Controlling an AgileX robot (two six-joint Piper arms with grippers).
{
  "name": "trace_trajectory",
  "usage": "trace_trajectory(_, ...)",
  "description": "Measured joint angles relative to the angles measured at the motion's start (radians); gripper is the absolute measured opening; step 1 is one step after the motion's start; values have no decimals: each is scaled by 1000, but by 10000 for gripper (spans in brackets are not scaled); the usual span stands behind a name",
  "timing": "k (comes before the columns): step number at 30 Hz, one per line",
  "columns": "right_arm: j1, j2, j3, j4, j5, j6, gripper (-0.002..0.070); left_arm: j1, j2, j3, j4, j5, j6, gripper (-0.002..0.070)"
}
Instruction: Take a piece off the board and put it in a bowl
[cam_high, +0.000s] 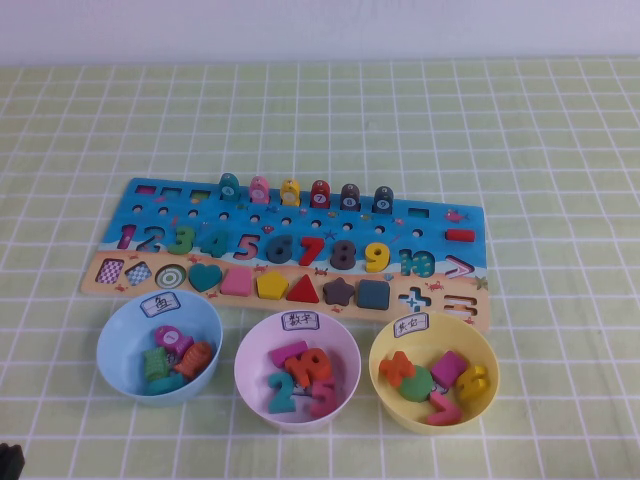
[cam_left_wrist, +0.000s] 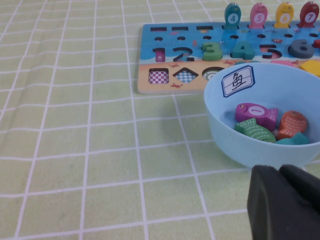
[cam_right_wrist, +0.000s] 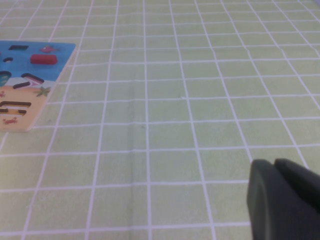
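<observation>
The green "3" sits in its slot in the number row of the board, third from the left; it also shows in the left wrist view. The pink bowl stands in front of the board's middle, with a white label on its far rim and several numerals inside. My left gripper is shut and empty, low over the table near the front left corner, beside the light blue bowl. Only a dark bit of it shows in the high view. My right gripper is shut and empty over bare cloth, right of the board.
A light blue bowl with fish pieces stands left of the pink bowl; it also shows in the left wrist view. A yellow bowl with shapes stands to the right. Numbered fish pieces stand along the board's far edge. The board's right end shows in the right wrist view.
</observation>
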Motion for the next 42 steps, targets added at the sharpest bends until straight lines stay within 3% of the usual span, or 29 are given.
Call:
trace_trajectory(14, 0, 0, 0, 0, 0, 0, -17, 0, 0, 0, -10, -2, -7, -3)
trace_trajectory(18, 0, 0, 0, 0, 0, 0, -17, 0, 0, 0, -186, -57, -147, -3)
trace_trajectory(22, 0, 0, 0, 1, 1, 0, -17, 0, 0, 0, -492, -185, -315, -3)
trace_trajectory(24, 0, 0, 0, 1, 1, 0, -17, 0, 0, 0, -541, -243, -330, -3)
trace_trajectory(34, 0, 0, 0, 1, 1, 0, -17, 0, 0, 0, -566, -446, -336, -3)
trace_trajectory(38, 0, 0, 0, 1, 1, 0, -17, 0, 6, -5, -560, -413, -328, -3)
trace_trajectory(42, 0, 0, 0, 1, 1, 0, -17, 0, 117, -121, -476, -243, -237, -3)
